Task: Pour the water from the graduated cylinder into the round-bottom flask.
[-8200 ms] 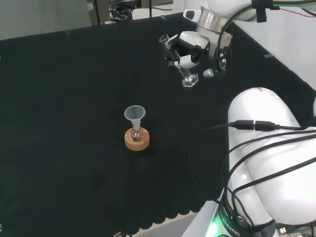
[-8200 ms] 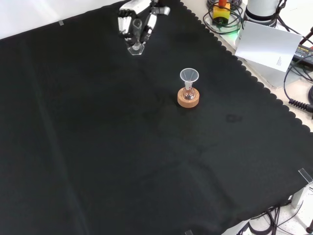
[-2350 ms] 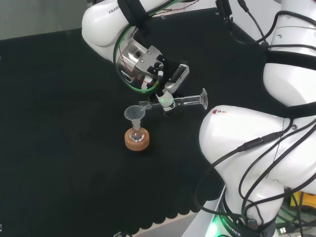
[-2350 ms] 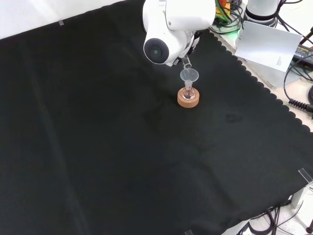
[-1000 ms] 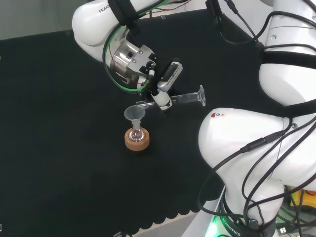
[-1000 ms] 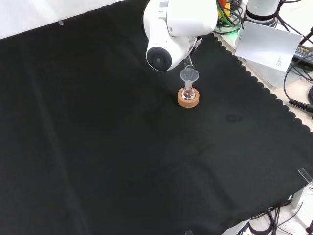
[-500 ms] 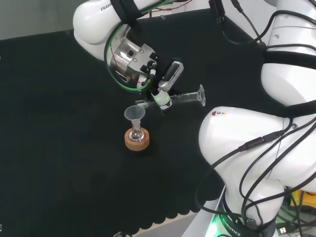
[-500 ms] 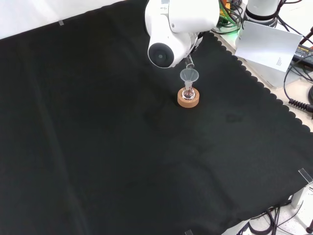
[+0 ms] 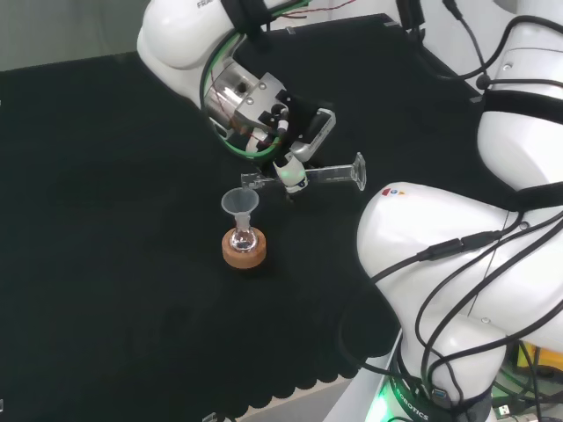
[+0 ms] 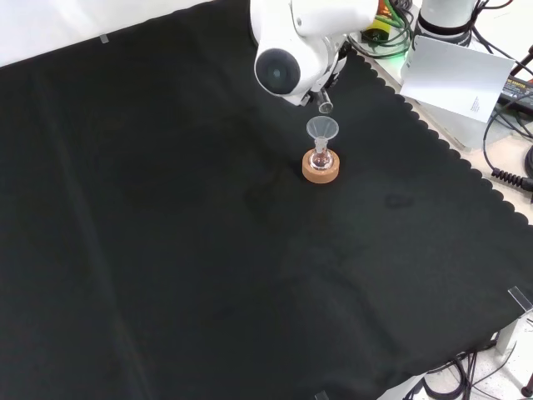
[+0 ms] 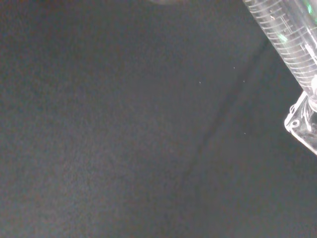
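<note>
black cloth, tan cork stand, clear funnel, clear cylinder with printed graduation lines

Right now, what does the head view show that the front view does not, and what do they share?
Head view: the fingers curled round the graduated cylinder, held nearly level, foot at right. Front view: the cylinder's mouth end poking out under a white link, apart from the funnel. Both: funnel in the flask on its cork ring.

Black cloth with a scalloped edge covers the worktop. Past that edge in the front view, a white sheet of paper leans beside black cables and a yellow-and-red button box.
</note>
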